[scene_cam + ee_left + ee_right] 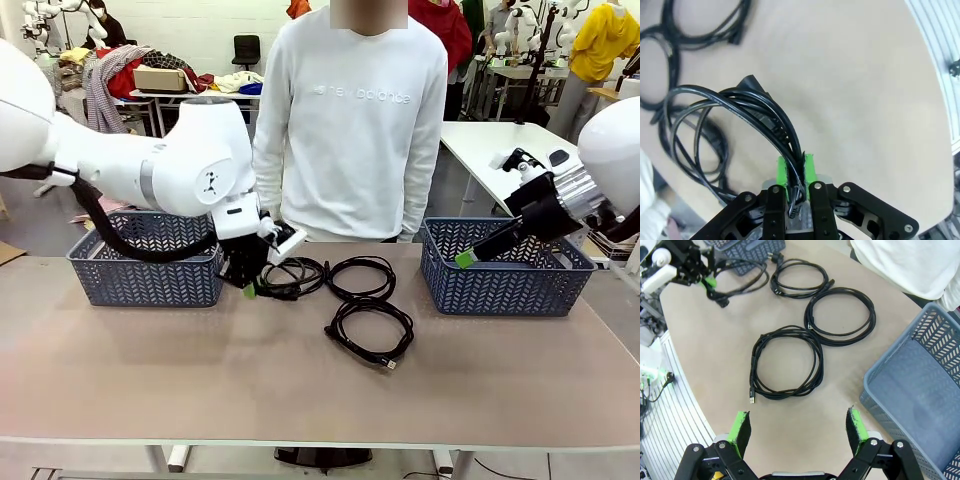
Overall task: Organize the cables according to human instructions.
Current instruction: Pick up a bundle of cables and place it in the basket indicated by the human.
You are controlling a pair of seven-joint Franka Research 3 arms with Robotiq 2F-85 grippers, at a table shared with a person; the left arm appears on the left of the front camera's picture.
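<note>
Three black cables lie mid-table. My left gripper (250, 287) is shut on another cable (280, 291) by its bundled strands, just right of the left basket; in the left wrist view the gripper (796, 172) pinches those strands (740, 107) between green pads. A second coil (303, 268) lies beyond it, a third (361, 277) to the right, a fourth (371, 331) nearer me. My right gripper (468, 257) hangs open at the right basket's near-left corner. In the right wrist view it (797, 427) is open above the nearest coil (785, 369), with the other loose coils (840, 315) (799, 276) and the held cable (747, 282) beyond.
A blue basket (145, 275) stands at the left and another (500, 285) at the right, the right one (920, 390) with nothing inside. A person in a white sweatshirt (350, 120) stands at the far edge. The table's near half is bare.
</note>
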